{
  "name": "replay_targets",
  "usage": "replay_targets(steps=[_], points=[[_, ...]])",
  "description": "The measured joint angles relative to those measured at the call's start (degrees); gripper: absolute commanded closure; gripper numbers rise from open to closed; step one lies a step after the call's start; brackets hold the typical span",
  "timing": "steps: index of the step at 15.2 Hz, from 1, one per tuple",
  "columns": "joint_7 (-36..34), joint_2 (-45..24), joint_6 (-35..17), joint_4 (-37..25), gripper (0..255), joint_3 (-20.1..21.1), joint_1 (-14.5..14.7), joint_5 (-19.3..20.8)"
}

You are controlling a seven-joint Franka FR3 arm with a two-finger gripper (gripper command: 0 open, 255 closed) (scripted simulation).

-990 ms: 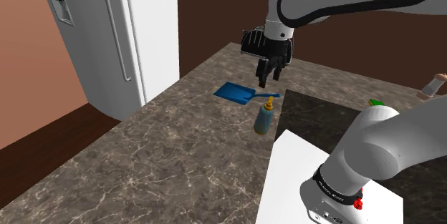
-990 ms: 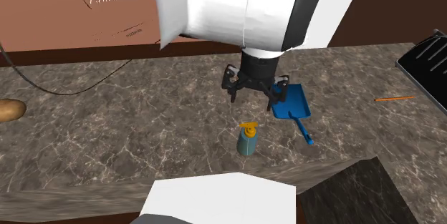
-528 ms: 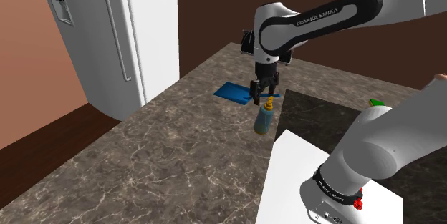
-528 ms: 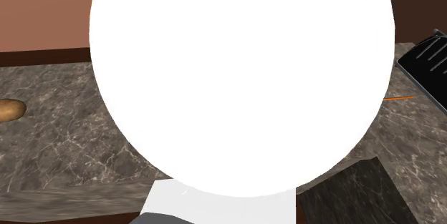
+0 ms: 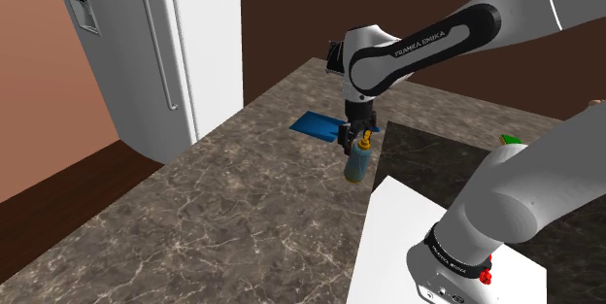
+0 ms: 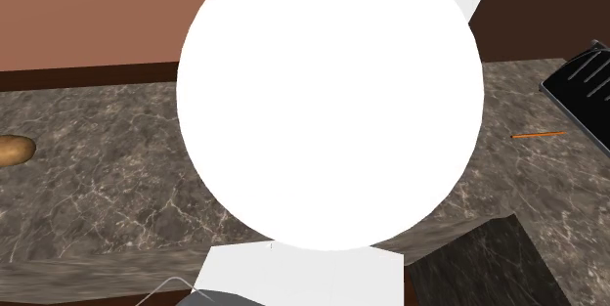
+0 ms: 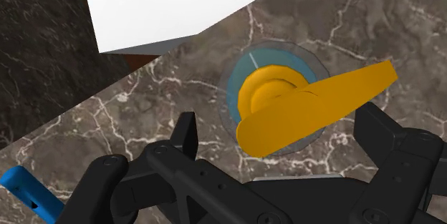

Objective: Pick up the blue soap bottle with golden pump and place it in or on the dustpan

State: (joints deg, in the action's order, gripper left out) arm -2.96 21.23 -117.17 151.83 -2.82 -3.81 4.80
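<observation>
The blue soap bottle [image 5: 357, 163] stands upright on the marble counter, its golden pump [image 5: 364, 140] on top. My gripper [image 5: 353, 137] hangs just over it, open, with the fingers at pump height. From the wrist, the golden pump [image 7: 301, 108] lies between my two black fingers [image 7: 188, 133], which stand apart on either side without clasping it; the gripper [image 7: 283, 140] is centred a little off the bottle's blue shoulder [image 7: 235, 90]. The blue dustpan [image 5: 316, 123] lies flat just beyond the bottle, towards the shoulder view's left. A bit of its handle [image 7: 25, 190] shows by my hand.
A white fridge [image 5: 165, 40] stands off the counter's left end. A dark stone block [image 5: 437, 156] and the white stand [image 5: 408, 244] sit close beside the bottle. My white arm [image 6: 327, 109] blocks the second exterior view; a potato [image 6: 12, 148], an orange pencil [image 6: 538, 134] and a black rack [image 6: 582, 79] flank it.
The gripper has come down from above the dustpan to the bottle's pump, fingers still apart. The arm swung in front of the second exterior camera. The bottle has not moved.
</observation>
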Motion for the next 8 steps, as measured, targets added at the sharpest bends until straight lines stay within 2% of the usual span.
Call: replay_targets(steps=[6,7,8], points=[[0.02,-0.03,-0.49,0.4,0,-0.05,-0.04,0.06],[0.02,-0.03,-0.49,0.4,255,-0.05,-0.04,0.06],[0.03,-0.01,-0.48,0.37,255,-0.05,-0.04,0.06]])
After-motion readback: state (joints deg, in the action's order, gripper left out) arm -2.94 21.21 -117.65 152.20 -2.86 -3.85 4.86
